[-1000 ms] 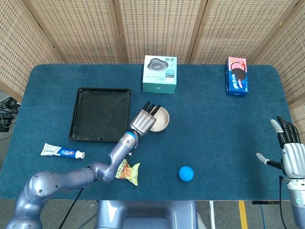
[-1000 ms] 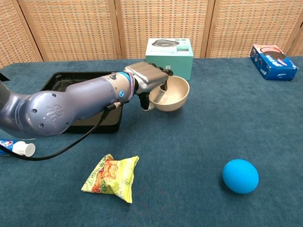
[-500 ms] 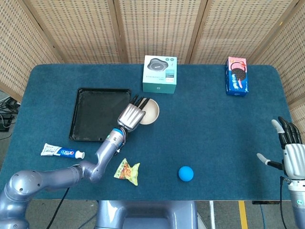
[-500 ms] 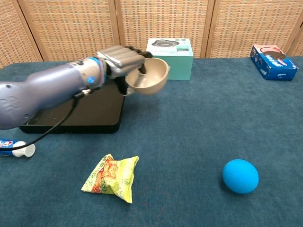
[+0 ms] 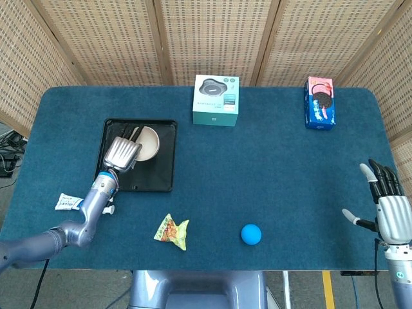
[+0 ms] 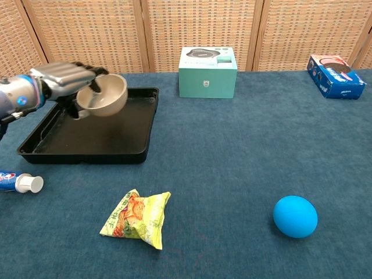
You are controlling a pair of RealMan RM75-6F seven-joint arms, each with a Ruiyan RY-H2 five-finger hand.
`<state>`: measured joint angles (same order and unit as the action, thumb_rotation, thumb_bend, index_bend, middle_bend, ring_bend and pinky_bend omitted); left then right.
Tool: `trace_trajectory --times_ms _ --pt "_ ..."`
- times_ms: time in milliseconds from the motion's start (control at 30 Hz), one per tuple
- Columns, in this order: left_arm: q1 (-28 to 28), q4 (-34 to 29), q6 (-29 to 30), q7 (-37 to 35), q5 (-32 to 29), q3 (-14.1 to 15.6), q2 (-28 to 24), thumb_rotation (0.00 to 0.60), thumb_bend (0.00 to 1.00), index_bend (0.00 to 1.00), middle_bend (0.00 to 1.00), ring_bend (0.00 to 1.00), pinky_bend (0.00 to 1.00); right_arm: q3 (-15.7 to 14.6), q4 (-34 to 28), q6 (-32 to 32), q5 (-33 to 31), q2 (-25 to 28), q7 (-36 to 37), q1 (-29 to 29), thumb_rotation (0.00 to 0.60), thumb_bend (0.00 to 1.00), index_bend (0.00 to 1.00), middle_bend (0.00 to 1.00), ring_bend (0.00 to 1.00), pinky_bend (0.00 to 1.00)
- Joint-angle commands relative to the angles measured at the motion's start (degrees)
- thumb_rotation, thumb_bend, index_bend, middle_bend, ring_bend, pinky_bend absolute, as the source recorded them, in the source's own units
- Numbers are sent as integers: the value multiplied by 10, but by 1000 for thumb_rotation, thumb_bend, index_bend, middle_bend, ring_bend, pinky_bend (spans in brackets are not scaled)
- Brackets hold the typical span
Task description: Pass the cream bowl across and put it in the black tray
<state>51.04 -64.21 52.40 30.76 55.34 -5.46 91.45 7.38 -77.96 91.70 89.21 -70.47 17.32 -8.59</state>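
My left hand (image 5: pixel 122 152) (image 6: pixel 65 79) grips the cream bowl (image 5: pixel 147 143) (image 6: pixel 105 95) by its rim and holds it in the air above the black tray (image 5: pixel 164 168) (image 6: pixel 125 142), over the tray's middle. The bowl is tilted, its opening facing up and toward me. My right hand (image 5: pixel 388 205) is open at the table's right front edge, fingers spread, holding nothing; the chest view does not show it.
A teal box (image 5: pixel 215 100) (image 6: pixel 207 72) stands behind the tray's right side. A blue cookie box (image 5: pixel 320 103) (image 6: pixel 336 76) is far right. A toothpaste tube (image 5: pixel 69 203) (image 6: pixel 17 182), a yellow snack packet (image 5: pixel 172 232) (image 6: pixel 136 218) and a blue ball (image 5: pixel 251 234) (image 6: pixel 295 216) lie near the front.
My left hand has lifted the bowl off the table beside the tray and carried it leftward over the tray. The right hand has hardly moved.
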Motion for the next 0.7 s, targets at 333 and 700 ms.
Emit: trace_trajectory --times_ms 333,700 --pt "-10 60 -44 -29 13 -2 28 600 422 585 0 0 0 1 1 -2 -1 -1 -1 0 600 202 0 0 0 0" --pt "-15 19 -52 -2 5 -6 -1 600 350 198 0 0 0 3 -1 5 1 2 5 2 600 202 0 0 0 0"
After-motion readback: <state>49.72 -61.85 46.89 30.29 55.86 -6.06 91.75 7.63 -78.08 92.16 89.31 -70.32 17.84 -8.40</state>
